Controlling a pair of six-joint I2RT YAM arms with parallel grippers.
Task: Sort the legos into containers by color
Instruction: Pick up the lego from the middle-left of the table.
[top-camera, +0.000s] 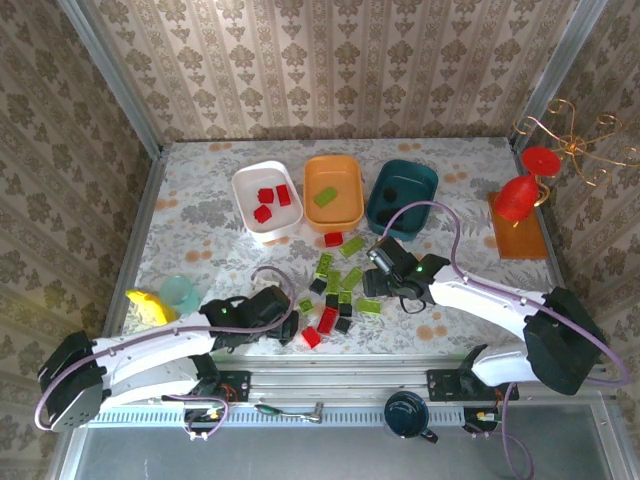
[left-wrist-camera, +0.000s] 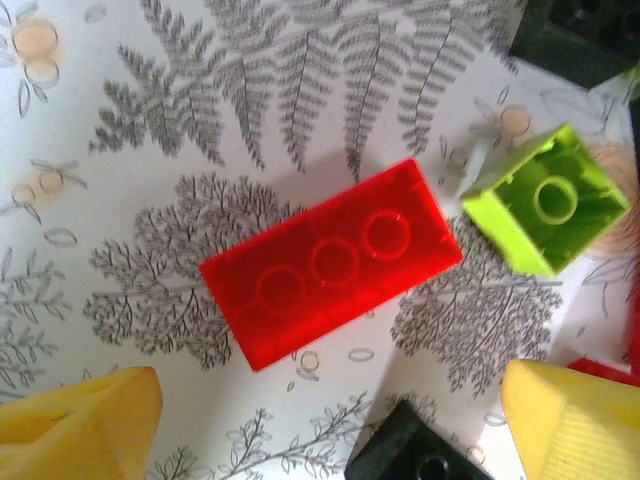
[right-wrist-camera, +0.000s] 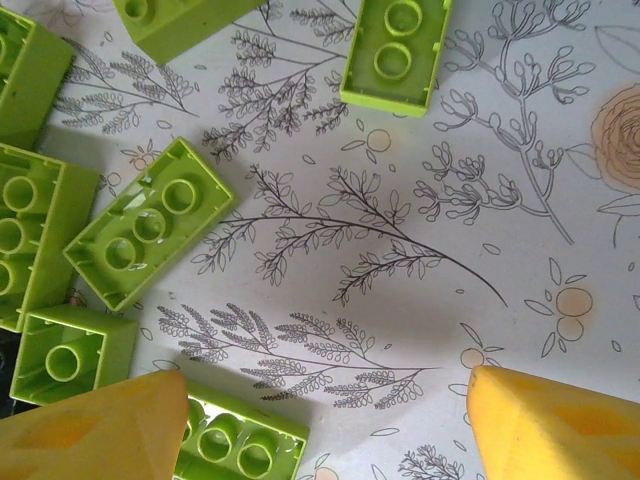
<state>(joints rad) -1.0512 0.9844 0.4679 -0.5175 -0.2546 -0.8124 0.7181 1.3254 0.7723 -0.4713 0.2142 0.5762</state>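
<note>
Red, lime-green and black legos lie scattered mid-table. Behind them stand the containers: a white tub with red bricks, an orange tub with a green brick, and a teal tub with two black ones. My left gripper is open low over an upside-down red oblong brick. A green square brick lies to that brick's right, and a black brick sits between the yellow fingertips. My right gripper is open over bare cloth. Green bricks lie to its left, one beside its left fingertip.
A flat orange tray with a red goblet sits at the right edge, with a gold wire stand behind it. A pale teal cup and a yellow object sit at the left. A dark mug stands on the near rail.
</note>
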